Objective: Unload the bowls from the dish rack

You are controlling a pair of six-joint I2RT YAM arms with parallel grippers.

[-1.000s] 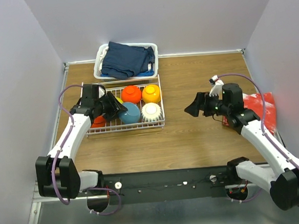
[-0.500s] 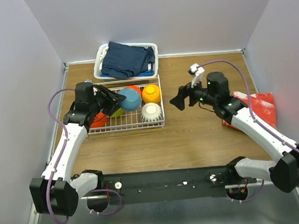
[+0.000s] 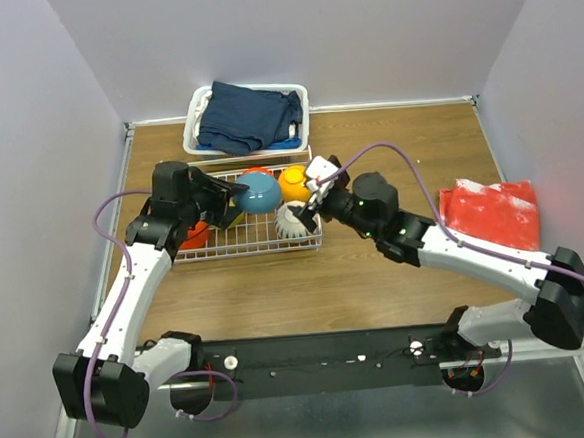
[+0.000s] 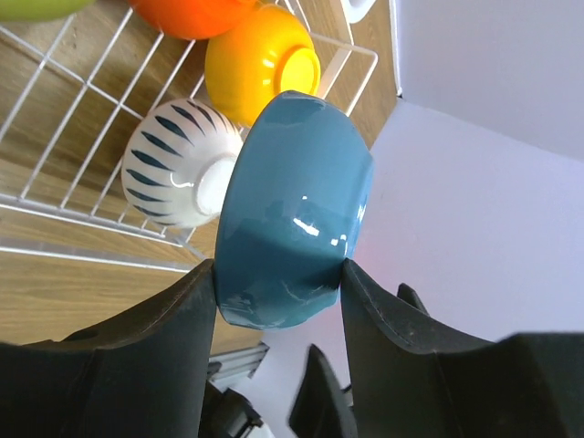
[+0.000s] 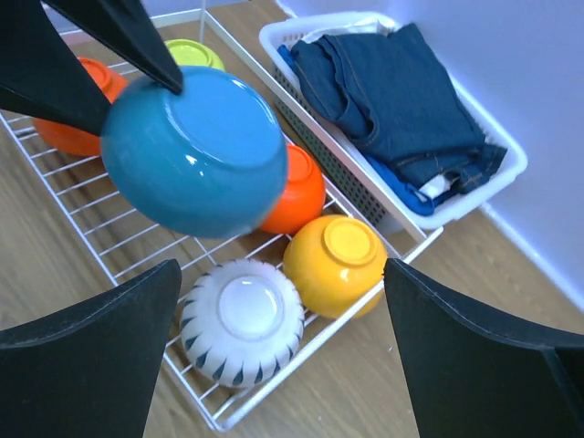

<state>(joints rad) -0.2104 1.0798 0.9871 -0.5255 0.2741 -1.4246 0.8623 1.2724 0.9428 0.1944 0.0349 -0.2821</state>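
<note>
Left claw [image 4: 278, 285] clamps the glossy blue bowl [image 4: 294, 187] above the wire dish rack [image 3: 246, 250]; right claw [image 5: 280, 274] gapes over the ribbed white bowl [image 5: 242, 321].

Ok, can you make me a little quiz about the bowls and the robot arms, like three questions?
1. True or false: the blue bowl is lying down in the dish rack.
2. Which bowl sits beside the white ribbed bowl in the rack? A: the orange-yellow bowl. B: a purple bowl. C: a black bowl.
3. Fill the gap: the right gripper has its jaws ___.

Key: 1 false, the left gripper holds it up off the wires. 2 A. 3 open.
</note>
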